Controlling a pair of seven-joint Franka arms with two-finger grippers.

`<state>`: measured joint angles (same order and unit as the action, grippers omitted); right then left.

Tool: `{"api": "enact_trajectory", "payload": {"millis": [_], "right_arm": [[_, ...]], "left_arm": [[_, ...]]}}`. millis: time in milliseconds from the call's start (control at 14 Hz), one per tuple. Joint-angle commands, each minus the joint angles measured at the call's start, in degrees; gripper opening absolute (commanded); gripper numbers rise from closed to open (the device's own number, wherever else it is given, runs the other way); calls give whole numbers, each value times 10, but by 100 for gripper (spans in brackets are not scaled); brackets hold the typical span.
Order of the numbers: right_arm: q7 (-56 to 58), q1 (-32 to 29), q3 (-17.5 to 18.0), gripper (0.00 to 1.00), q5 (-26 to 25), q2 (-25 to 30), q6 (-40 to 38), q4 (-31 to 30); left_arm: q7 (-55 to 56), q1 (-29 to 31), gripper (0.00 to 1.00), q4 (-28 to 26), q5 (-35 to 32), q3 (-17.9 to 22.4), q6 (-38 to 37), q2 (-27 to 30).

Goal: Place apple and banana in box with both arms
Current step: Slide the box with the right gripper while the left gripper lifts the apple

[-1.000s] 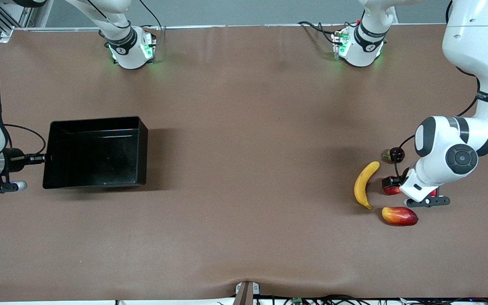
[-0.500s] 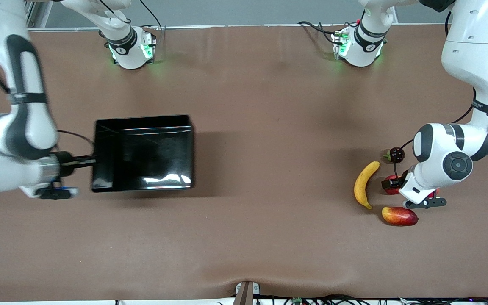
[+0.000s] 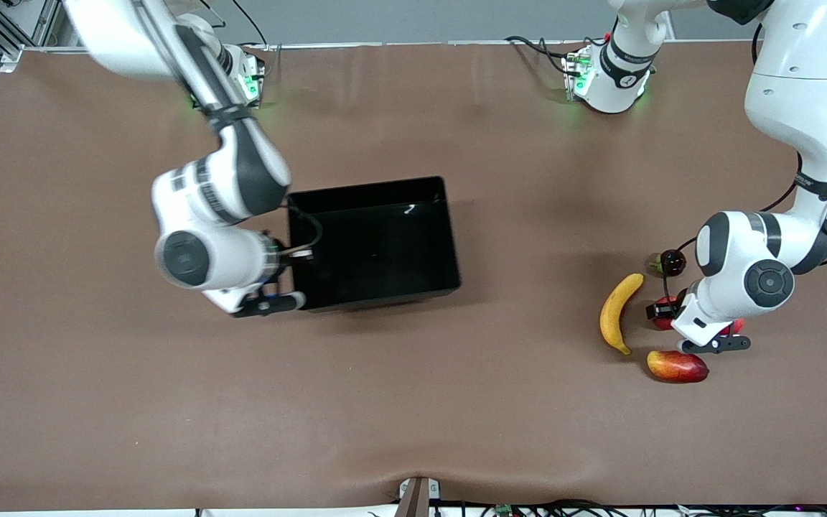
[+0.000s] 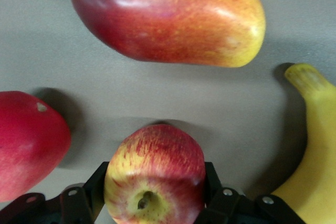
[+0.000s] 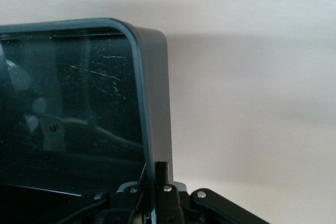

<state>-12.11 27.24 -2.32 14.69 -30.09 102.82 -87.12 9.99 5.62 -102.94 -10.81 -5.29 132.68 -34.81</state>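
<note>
A brown table (image 3: pixel 413 402) is seen, with the box (image 3: pixel 377 244) near its middle as landmark. The box's wall at the right arm's end is clamped by the right gripper (image 3: pixel 297 253). Well apart from the box, toward the left arm's end, the banana (image 3: pixel 617 311) lies, and just beside it the apple (image 4: pixel 155 174) is clasped between the left gripper's (image 4: pixel 156 188) fingers, near a mango (image 3: pixel 677 366).
</note>
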Motion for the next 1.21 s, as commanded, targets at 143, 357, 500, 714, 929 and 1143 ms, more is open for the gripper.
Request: {"api": "enact_trajectory", "payload": {"millis": [143,357,500,714,929,1143], "right_arm": [[-97,77,-8,0,14,-50,85,-3],[-134,99,-8,0,14,-68,106,-4],[-173,110,-8,11,14,-78,121,-2],[-172,99,-9,100,12,-67,107,5],[-172,49,-10,100,12,-40,-13,75],[-169,-9,-11,100,8,-33,-125,159]], "left_arm": [[11,-9,0,3,-8,-31,-66,70],[43,-8,0,2,-7,-84,-148,138],[96,-8,0,-6,-4,-133,-183,162],[243,-9,0,-23,-4,-221,-185,168],[396,-39,0,-23,-5,-283,-179,146],[501,-113,0,-24,-8,-283,-170,134]]}}
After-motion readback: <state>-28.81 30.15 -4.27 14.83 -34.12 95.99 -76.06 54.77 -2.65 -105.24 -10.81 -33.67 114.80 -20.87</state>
